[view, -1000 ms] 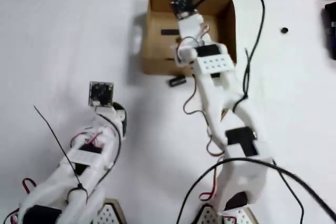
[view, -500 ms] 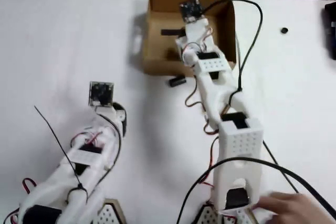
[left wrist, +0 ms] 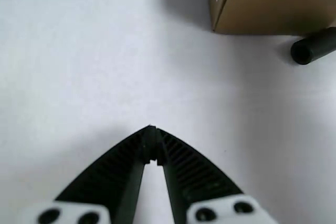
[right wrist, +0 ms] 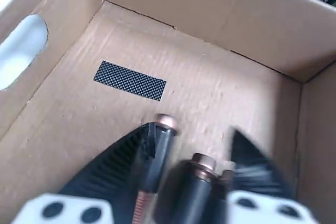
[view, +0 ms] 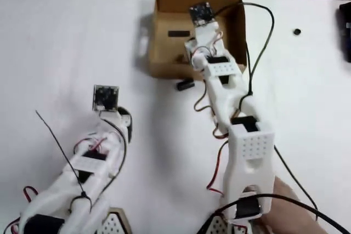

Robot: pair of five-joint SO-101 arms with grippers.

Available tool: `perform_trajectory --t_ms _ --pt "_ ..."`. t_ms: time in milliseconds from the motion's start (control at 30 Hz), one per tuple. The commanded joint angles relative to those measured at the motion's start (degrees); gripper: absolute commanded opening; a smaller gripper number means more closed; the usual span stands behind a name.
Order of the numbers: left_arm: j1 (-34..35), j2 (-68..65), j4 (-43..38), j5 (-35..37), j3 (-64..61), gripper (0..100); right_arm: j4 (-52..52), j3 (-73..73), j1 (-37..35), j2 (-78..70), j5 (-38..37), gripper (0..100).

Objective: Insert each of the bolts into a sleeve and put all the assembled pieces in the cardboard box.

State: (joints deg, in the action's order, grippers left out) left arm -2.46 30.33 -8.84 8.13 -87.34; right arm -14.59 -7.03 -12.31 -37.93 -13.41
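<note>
White counter, cardboard box (view: 162,69) at its far edge: right claw (right wrist: 193,130) spread inside over two assembled pieces (right wrist: 195,179); left claw (left wrist: 152,148) clenched, empty. One sleeve (view: 185,84) lies outside, seemingly unfinished.

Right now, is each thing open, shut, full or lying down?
Box, open on top.
Left gripper, shut, empty, above the table.
Right gripper, open, down in the box.
Sleeve in the box, bolt pushed in, between the right gripper's jaws.
Sleeve on the table, lying on its side, outside the box.
</note>
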Motion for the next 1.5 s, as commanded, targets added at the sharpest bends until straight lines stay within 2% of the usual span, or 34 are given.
perform_trajectory --t_ms 0,433,533,567,700,833,933,1033,1167,1333,1467 --pt "-0.18 1.41 -1.05 -0.18 0.04 2 1.01 -1.14 0.31 2.07 -0.26 35.6" --pt "-0.18 1.41 -1.05 -0.18 0.04 2 3.56 -1.32 -1.19 -0.75 -0.62 36.6" --pt "-0.18 1.41 -1.05 -0.18 0.04 2 0.66 -1.49 0.66 1.01 -0.35 36.6" --pt "-0.18 1.41 -1.05 -0.18 0.04 2 -3.12 -1.14 1.01 2.95 -0.26 36.6" --pt "-0.18 1.41 -1.05 -0.18 0.04 2 -30.37 -3.34 1.45 15.96 -0.79 36.6" --pt "-0.18 1.41 -1.05 -0.18 0.04 2 -48.84 -5.01 0.22 29.14 -1.32 36.6" --pt "-0.18 1.41 -1.05 -0.18 0.04 2 -60.62 -6.24 -2.33 40.92 -5.01 36.6" --pt "-0.18 1.41 -1.05 -0.18 0.04 2 -68.00 -6.59 -5.67 53.58 -8.79 36.6" --pt "-0.18 1.41 -1.05 -0.18 0.04 2 -74.77 -6.68 -8.13 65.45 -18.64 36.5" --pt "-0.18 1.41 -1.05 -0.18 0.04 2 -85.05 -5.19 -8.57 72.13 -33.85 36.5" --pt "-0.18 1.41 -1.05 -0.18 0.04 2 -86.55 0.79 -8.31 73.45 -45.01 36.5"
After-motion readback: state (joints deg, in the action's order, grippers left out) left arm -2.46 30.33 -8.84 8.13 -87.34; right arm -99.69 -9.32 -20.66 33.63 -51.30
